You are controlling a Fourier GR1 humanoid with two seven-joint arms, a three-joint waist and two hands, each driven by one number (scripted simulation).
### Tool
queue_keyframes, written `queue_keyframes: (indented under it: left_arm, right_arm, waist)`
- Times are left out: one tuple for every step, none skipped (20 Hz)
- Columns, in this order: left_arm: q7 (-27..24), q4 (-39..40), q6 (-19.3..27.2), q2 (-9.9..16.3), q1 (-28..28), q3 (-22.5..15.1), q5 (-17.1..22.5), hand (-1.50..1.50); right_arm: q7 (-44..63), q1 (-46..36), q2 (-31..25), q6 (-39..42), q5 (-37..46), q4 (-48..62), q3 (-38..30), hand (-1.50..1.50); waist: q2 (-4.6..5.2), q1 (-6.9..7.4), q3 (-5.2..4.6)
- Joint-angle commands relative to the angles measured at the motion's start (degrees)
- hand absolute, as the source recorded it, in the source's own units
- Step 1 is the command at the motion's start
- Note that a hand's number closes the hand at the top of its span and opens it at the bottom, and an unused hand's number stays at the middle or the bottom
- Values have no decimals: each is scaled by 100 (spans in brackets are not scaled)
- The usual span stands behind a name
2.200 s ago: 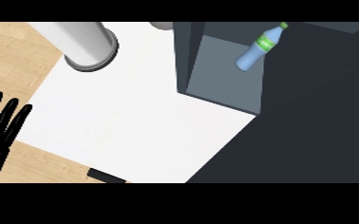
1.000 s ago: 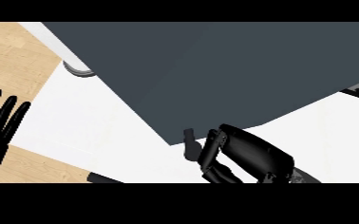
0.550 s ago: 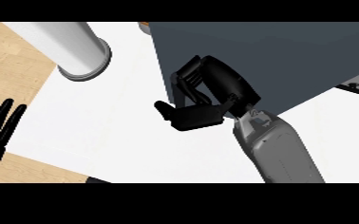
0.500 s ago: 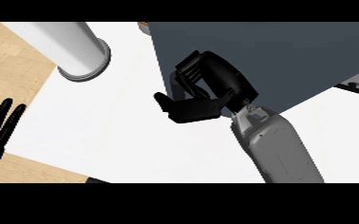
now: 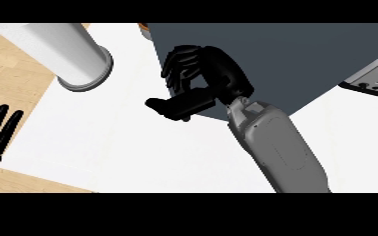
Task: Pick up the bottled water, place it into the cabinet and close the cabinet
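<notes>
The right hand (image 5: 203, 82) lies against the lower left corner of the dark grey cabinet (image 5: 295, 55), fingers curled and grasping nothing, thumb jutting left over the white counter (image 5: 140, 145). The bottled water is not visible. The left hand (image 5: 7, 127) rests open far left of the cabinet, below a white cylinder (image 5: 70, 55).

The left hand (image 5: 7, 130) is cut off by the left edge, so that only fingertips are shown. The cabinet (image 5: 295, 55) is cut by the far and right edges. The far end of the cylinder (image 5: 70, 55) is cropped. The bottle is hidden from view.
</notes>
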Motion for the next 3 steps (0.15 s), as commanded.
queue_keyframes:
  left_arm:
    - [15,-13,-18,-38,74,-47,-27,-150]
    - [11,91,-72,21,61,57,32,-150]
    - [-41,75,-85,10,126,81,-7,-150]
  right_arm:
    - [-482,-954,-2,-715,-39,970,-670,-150]
    - [-536,-931,-2,-842,-7,989,-620,-150]
    - [-548,-990,-2,-826,-113,1010,-720,-150]
  waist:
    - [129,-12,-25]
    - [150,19,-30]
    - [132,11,-26]
